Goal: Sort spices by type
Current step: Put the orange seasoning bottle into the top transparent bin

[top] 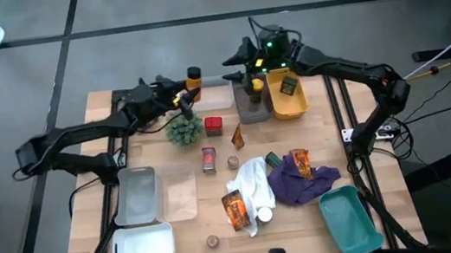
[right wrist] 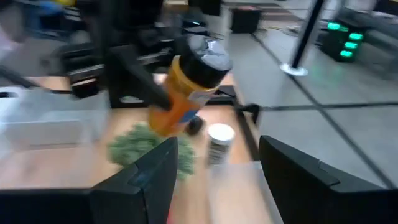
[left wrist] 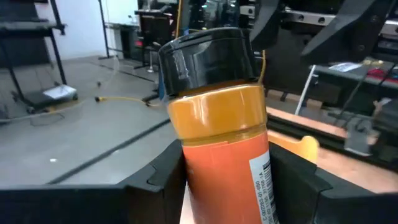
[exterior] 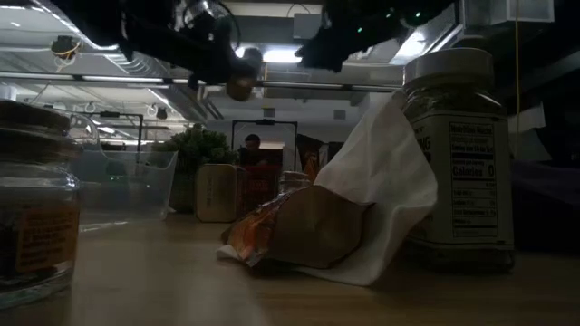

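My left gripper [top: 181, 92] is shut on an orange spice jar [top: 193, 79] with a black cap, held above the table's far side, just beyond the spiky green ball plant [top: 184, 130]. My right gripper [top: 235, 66] hovers open and empty to the jar's right, over the far trays. Its wrist view shows the held jar [right wrist: 183, 93] ahead of its bare fingers [right wrist: 140, 180]. Other spices lie on the table: a red tin [top: 213, 125], a slim jar [top: 209, 159], foil packets [top: 235, 208] [top: 301, 162] and a brown disc [top: 213, 242]. My left gripper pinches the jar's orange body [left wrist: 224, 177], below the yellow band and the black cap [left wrist: 208, 53], between its two fingers [left wrist: 163, 180]. The fingers come in about level from the table's left. The jar is lifted clear of the table, cap up and leaning a little.
A yellow tray [top: 300, 106], a grey box [top: 251, 106] and a clear tray [top: 220, 99] stand at the far side. White and clear containers [top: 143, 246] [top: 138, 195] sit near left, a teal bin [top: 351, 219] near right. White and purple cloths [top: 255, 184] [top: 303, 184] lie between them.
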